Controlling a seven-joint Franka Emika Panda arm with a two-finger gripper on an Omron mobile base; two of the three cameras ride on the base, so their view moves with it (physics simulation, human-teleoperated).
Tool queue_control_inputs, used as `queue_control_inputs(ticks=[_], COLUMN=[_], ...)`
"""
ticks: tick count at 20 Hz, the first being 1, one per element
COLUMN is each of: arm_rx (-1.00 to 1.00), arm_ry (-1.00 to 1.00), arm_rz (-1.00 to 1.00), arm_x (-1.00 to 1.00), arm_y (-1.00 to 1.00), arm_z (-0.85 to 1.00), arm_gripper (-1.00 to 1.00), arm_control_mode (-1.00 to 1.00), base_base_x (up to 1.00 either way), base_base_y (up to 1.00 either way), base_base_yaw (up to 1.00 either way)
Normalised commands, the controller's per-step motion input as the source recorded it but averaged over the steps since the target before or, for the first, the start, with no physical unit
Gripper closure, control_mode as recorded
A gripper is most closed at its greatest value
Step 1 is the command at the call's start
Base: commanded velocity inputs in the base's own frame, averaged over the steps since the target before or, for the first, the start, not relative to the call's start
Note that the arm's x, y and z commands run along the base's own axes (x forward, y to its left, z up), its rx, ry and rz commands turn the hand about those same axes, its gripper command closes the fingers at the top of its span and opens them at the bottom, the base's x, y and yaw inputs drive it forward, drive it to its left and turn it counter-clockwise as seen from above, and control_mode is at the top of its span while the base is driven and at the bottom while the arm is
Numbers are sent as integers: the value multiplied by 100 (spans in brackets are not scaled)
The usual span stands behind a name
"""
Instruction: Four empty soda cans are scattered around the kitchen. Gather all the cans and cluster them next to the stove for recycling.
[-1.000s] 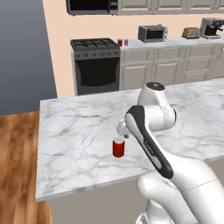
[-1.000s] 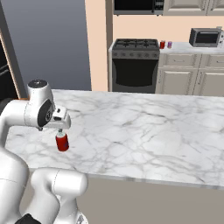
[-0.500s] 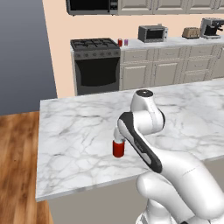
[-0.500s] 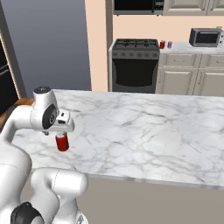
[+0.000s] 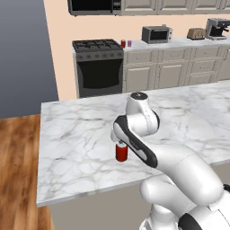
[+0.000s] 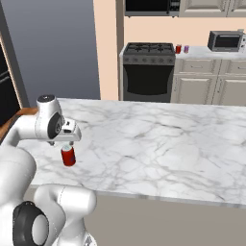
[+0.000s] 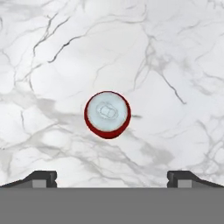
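Observation:
A red soda can [image 5: 121,152] [image 6: 68,157] stands upright on the marble island [image 5: 81,130], near its front edge. In the hand view I look straight down on its silver top [image 7: 107,113]. My gripper [image 5: 120,143] [image 6: 67,144] [image 7: 112,179] hangs just above the can, open, with the fingertips [image 7: 44,178] spread wide and nothing between them. Across the room, on the counter right of the stove [image 5: 98,50] [image 6: 148,51], a second red can [image 5: 123,43] [image 6: 178,49] and the purple can [image 5: 129,43] [image 6: 186,49] stand side by side.
A grey toaster oven [image 5: 156,33] [image 6: 226,41] sits further right on the back counter [image 5: 179,43]. A toaster [image 5: 196,33] and a coffee machine [image 5: 217,28] stand at its far end. Wooden floor [image 5: 18,161] lies left of the island.
The arm has folded down but kept the hand at about the same height above the can. The can has stayed in place.

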Motion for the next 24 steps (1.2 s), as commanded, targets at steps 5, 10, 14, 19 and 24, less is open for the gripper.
queue_control_inputs(ticks=[5,10,14,19,24], arm_rx=[0,0,0,0,0], arm_ry=[5,0,0,0,0], arm_rz=[0,0,0,0,0], arm_x=[0,35,17,0,0], arm_y=[8,0,0,0,0], arm_z=[0,-6,-2,0,-17], arm_gripper=[-100,-100,-100,-100,-100], arm_control_mode=[-100,-100,-100,-100,-100], base_base_x=[0,0,0,0,0], base_base_y=[0,0,0,0,0], base_base_yaw=[0,0,0,0,0])
